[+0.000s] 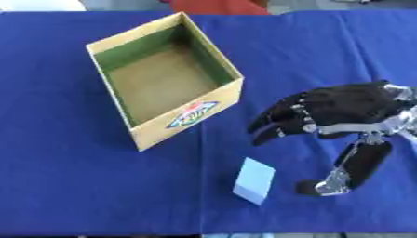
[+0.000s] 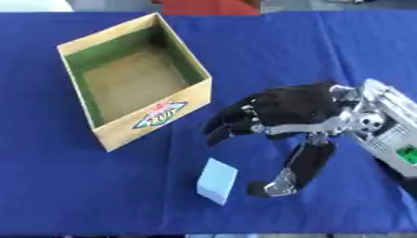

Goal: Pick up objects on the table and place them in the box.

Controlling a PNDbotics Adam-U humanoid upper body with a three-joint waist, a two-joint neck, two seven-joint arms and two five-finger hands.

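Underneath, blue cloth covers the table, bearing box and block.

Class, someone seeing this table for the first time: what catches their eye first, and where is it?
Probably the open yellow cardboard box with green inner walls, empty, at upper left on the blue tablecloth. Next, the robot's black right hand reaching in from the right, fingers spread above a small pale blue block lying near the front edge.
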